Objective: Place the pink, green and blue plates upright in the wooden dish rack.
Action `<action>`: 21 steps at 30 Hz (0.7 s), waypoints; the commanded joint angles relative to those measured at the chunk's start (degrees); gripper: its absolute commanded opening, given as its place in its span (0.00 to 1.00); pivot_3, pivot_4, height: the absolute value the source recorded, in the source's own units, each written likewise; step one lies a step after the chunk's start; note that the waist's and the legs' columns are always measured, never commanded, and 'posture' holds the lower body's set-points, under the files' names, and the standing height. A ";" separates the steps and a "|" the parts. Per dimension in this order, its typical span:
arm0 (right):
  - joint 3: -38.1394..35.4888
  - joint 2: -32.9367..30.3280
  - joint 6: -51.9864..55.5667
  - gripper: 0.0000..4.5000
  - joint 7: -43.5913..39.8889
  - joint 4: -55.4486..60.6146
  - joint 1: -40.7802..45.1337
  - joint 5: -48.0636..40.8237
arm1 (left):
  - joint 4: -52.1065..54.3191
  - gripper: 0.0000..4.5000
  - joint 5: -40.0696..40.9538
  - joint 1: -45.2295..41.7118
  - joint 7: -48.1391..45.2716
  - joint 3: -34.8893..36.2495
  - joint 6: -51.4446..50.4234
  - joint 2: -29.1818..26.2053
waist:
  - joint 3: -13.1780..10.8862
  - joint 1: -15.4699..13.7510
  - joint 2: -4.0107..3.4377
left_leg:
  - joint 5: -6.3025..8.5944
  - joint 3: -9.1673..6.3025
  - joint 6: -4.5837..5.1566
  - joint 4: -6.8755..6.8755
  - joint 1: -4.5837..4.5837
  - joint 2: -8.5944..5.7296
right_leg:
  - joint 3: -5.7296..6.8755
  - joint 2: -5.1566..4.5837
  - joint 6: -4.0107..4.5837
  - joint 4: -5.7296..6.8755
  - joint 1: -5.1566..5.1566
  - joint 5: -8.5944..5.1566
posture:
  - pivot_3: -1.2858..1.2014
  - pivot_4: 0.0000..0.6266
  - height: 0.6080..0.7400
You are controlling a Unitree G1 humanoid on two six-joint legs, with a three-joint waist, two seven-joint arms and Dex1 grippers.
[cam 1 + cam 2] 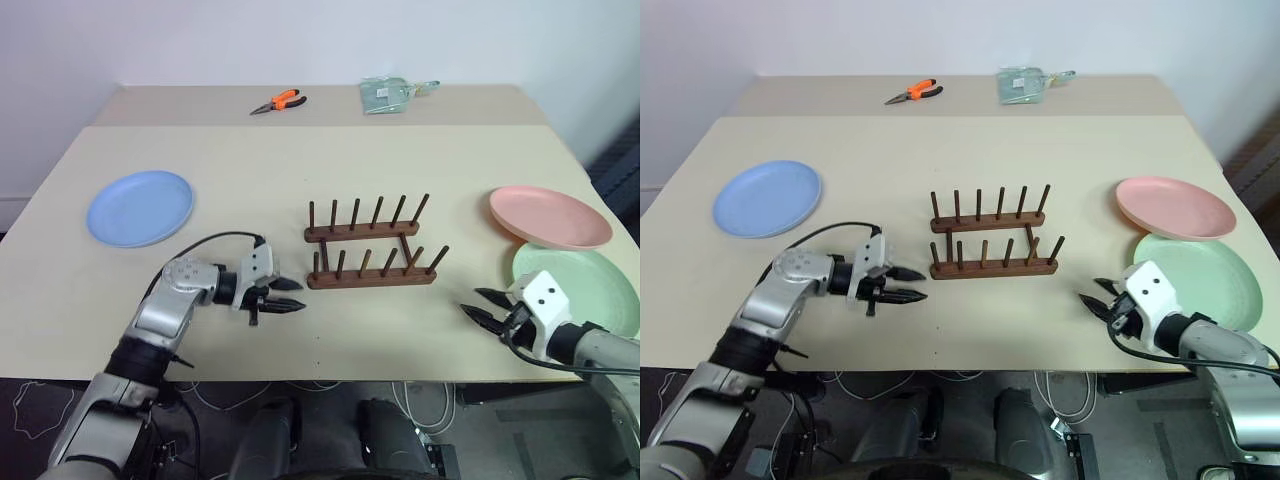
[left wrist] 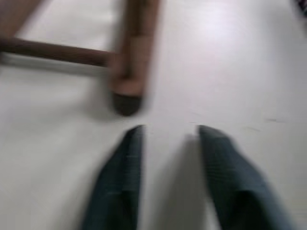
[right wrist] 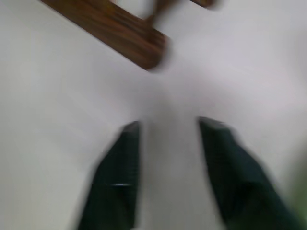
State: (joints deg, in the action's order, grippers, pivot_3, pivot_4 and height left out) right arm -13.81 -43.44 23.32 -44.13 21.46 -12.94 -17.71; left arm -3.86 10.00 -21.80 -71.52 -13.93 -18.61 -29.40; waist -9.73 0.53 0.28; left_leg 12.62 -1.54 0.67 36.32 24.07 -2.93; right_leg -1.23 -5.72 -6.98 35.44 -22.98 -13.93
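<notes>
The wooden dish rack (image 1: 370, 245) stands empty at the table's middle, its pegs upright. The blue plate (image 1: 140, 207) lies flat at the left. At the right, the pink plate (image 1: 548, 215) lies flat, its near edge overlapping the green plate (image 1: 590, 285), which lies closer to the front. My left gripper (image 1: 295, 296) is at table level just left of the rack's near rail (image 2: 129, 62), pointing at it, fingers apart and empty. My right gripper (image 1: 480, 304) is near the front edge, between the rack and the green plate, open and empty.
Orange-handled pliers (image 1: 278, 102) and a clear packet (image 1: 385, 95) lie on the far table. A dark cable runs along my left forearm. The table's front edge (image 1: 400, 380) is close below both grippers.
</notes>
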 commanded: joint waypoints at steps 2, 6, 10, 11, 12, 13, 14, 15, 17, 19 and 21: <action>5.16 1.55 -0.25 0.01 1.72 0.90 2.23 2.47 | 4.89 0.12 -0.83 1.55 5.34 -4.02 -4.46 3.64 | 0.01 -0.91 0.02 | 0.01 0.00 0.01 0.00 0.02 -0.04 | 0.06 -0.08 0.00 -0.16 0.08 0.00 | 0.52 0.24 0.98; 10.82 3.12 -0.62 0.01 4.93 -2.19 6.30 7.50 | 0.94 0.12 -4.49 0.59 14.60 -4.77 -3.07 8.81 | 0.04 -1.37 0.06 | 0.03 0.00 0.03 0.01 0.10 -0.15 | 0.07 -0.15 -0.01 -0.21 0.03 0.00 | 0.52 0.24 0.98; 14.27 6.83 -2.88 0.01 11.14 -9.39 13.70 13.40 | -7.28 0.12 -9.86 -2.46 26.13 -3.89 0.59 12.48 | 0.14 -1.25 0.20 | 0.03 -0.01 0.03 0.08 -0.03 -0.16 | 0.08 -0.12 -0.01 -0.20 0.20 0.01 | 0.52 0.24 0.98; 15.26 7.65 -3.34 0.01 12.73 -11.69 15.82 15.15 | -9.56 0.12 -10.12 -3.46 28.49 -3.07 0.72 13.34 | 0.16 -1.14 0.24 | 0.03 -0.01 0.03 0.08 -0.13 -0.16 | 0.09 -0.12 -0.01 -0.20 0.27 0.01 | 0.52 0.24 0.98; 15.99 8.35 -3.67 0.01 13.75 -13.63 17.52 16.38 | -11.34 0.12 -10.30 -4.25 30.04 -2.55 1.68 13.84 | 0.18 -1.07 0.25 | 0.03 0.00 0.02 0.11 -0.25 -0.16 | 0.08 -0.10 0.00 -0.21 0.38 0.01 | 0.52 0.24 0.98; 16.66 9.15 -4.22 0.01 14.55 -15.68 19.42 17.26 | -13.18 0.12 -10.27 -5.13 31.42 -1.94 2.11 14.26 | 0.20 -0.97 0.28 | 0.03 0.00 0.02 0.12 -0.34 -0.16 | 0.08 -0.08 0.00 -0.20 0.44 0.01 | 0.52 0.24 0.98; 17.01 9.87 -4.51 0.01 15.19 -17.28 20.96 17.82 | -14.74 0.12 -10.31 -5.83 32.43 -1.63 2.99 14.41 | 0.22 -0.81 0.32 | 0.03 0.00 0.02 0.11 -0.43 -0.15 | 0.08 0.01 0.00 -0.19 0.51 0.01 | 0.52 0.24 0.98; 17.20 10.53 -4.78 0.01 15.84 -18.93 22.49 18.20 | -16.17 0.12 -10.26 -6.51 33.27 -1.40 3.52 14.46 | 0.24 -0.69 0.36 | 0.03 -0.01 0.02 0.07 -0.51 -0.14 | 0.07 0.05 -0.01 -0.20 0.57 0.01 | 0.52 0.24 0.98; 17.37 11.32 -5.34 0.01 16.64 -21.33 24.56 18.89 | -18.04 0.12 -10.01 -7.35 34.04 -1.12 4.70 14.43 | 0.26 -0.65 0.36 | 0.03 -0.01 0.02 0.00 -0.55 -0.13 | 0.06 0.08 -0.02 -0.19 0.56 0.02 | 0.52 0.24 0.98; 17.32 11.74 -5.84 0.01 16.60 -22.91 25.85 18.91 | -19.29 0.12 -9.88 -7.86 34.47 -0.90 5.36 14.25 | 0.28 -0.66 0.38 | 0.03 0.00 0.02 -0.06 -0.57 -0.13 | 0.06 0.09 -0.14 -0.17 0.55 0.08 | 0.52 0.24 0.98; 16.82 11.58 -5.95 0.01 15.76 -23.02 26.22 18.19 | -19.14 0.12 -9.81 -7.73 34.01 -1.15 5.95 13.81 | 0.30 -0.66 0.39 | 0.03 0.00 0.02 -0.06 -0.57 -0.14 | 0.06 0.09 -0.20 -0.15 0.55 0.12 | 0.52 0.24 0.98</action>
State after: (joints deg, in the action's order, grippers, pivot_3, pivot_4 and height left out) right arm 3.73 -32.05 17.51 -28.14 -0.96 13.34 0.45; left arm -19.91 2.38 -30.72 -38.59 -15.73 -11.72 -13.84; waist -9.43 -0.13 0.67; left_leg 12.64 -1.54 0.69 36.25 23.49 -3.07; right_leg -1.17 -5.63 -7.18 35.29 -22.43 -13.81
